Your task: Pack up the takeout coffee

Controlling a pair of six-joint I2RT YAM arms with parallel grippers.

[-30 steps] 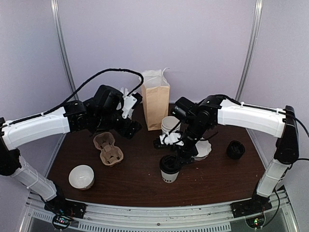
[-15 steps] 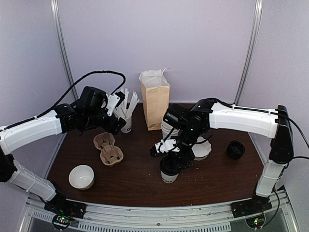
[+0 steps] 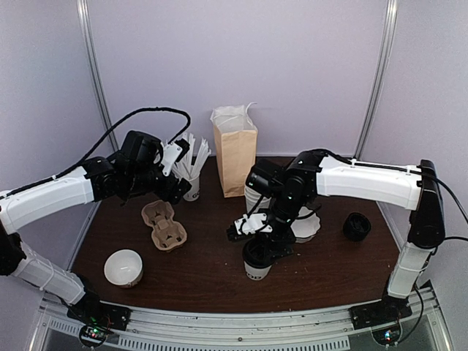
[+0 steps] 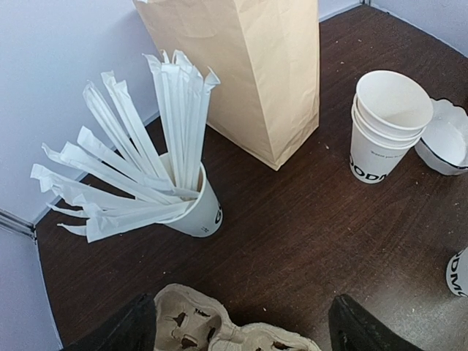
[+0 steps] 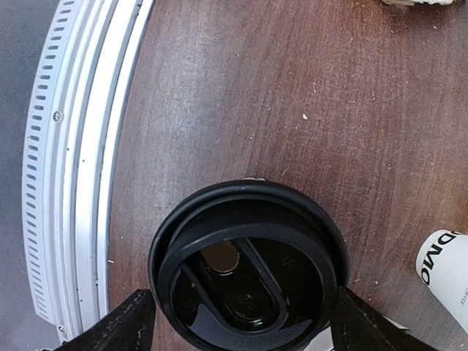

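Right gripper [image 5: 238,329] pointing down over takeout coffee [image 3: 255,269] — jaws wide astride its lid [image 5: 245,256], left gripper [image 4: 245,333] raised, spread, empty

Thing: I saw the takeout coffee [image 3: 256,268], a white paper cup with dark print on its side, too small for me to read.
Lid: a black domed lid [image 5: 245,267] sat seated on the rim; from the right wrist view I looked straight down onto its recessed top with raised ribs.
Pose: it stood upright.
Place: it rested on the dark brown table [image 3: 205,270], near the front edge, slightly right of centre.
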